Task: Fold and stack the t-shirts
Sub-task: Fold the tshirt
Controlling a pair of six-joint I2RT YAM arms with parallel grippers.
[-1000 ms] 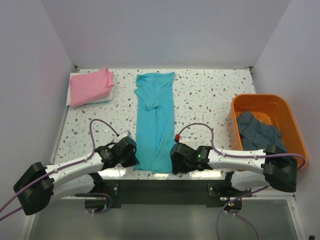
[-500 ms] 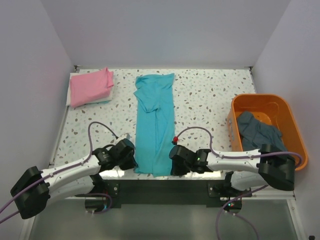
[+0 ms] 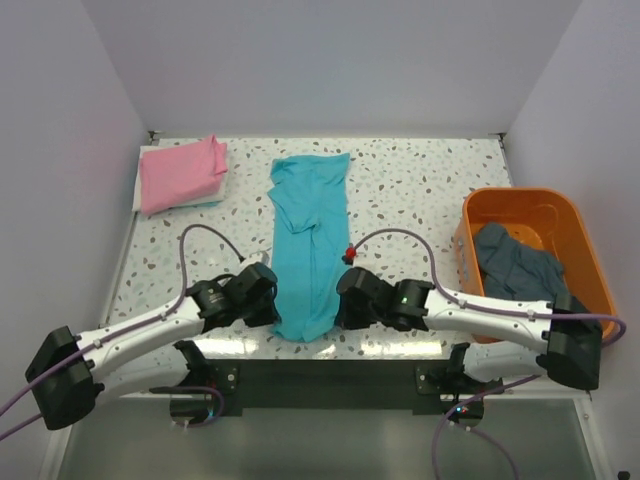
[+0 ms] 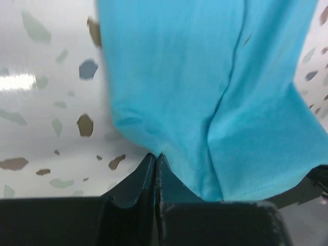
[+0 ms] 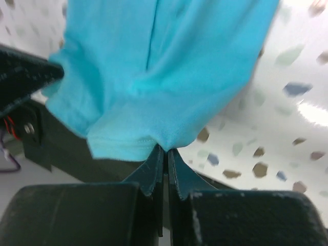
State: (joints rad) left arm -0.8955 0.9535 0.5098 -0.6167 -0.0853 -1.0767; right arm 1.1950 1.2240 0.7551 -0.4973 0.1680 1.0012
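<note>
A turquoise t-shirt (image 3: pixel 308 240) lies lengthwise down the middle of the table, folded narrow. My left gripper (image 3: pixel 272 312) is shut on its near left hem corner (image 4: pixel 148 138). On the other side my right gripper (image 3: pixel 340 310) is shut on the near right hem corner (image 5: pixel 154 134). Both corners are lifted a little off the table. At the far left corner a pink t-shirt (image 3: pixel 181 172) rests folded. A dark grey-blue t-shirt (image 3: pixel 515 262) is crumpled in the orange tub (image 3: pixel 545 210).
The orange tub stands at the right edge of the speckled table (image 3: pixel 410 190). The pink shirt rests on a white sheet (image 3: pixel 140 180). A dark rail (image 3: pixel 330 375) runs along the near edge under the arms.
My right gripper has shut on the hem. Both grippers have risen, lifting the turquoise shirt's near end off the table.
</note>
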